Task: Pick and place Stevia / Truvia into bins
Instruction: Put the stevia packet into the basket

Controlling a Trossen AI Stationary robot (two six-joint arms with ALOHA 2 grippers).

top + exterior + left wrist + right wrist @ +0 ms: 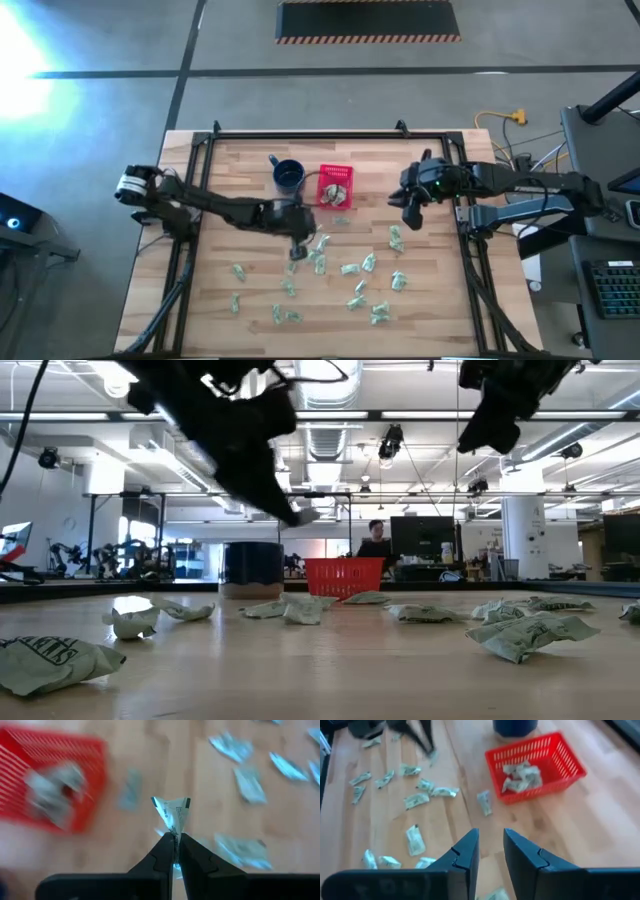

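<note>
Many pale green-and-white sachets [352, 270] lie scattered on the wooden table. The red basket [335, 187] stands at the far middle, next to a dark blue mug [288, 176], with several sachets [522, 776] inside. My left gripper [297, 250] is above the table's middle, near side of the basket, shut on one sachet [172, 814]. My right gripper [490, 851] is mostly shut and empty, up above the table to the right of the basket [535, 759]. My left gripper pinches one sachet by its lower end [175, 836] between its two fingertips, from above. The sachet's wider end sticks out past the tips. It is lifted clear of the table and shows in the low view [305, 515] at the fingertips.
A loose sachet [484, 802] lies beside the basket's near side. More sachets spread over the near and right parts of the table [396, 240]. A black frame [300, 136] runs along the table's edges.
</note>
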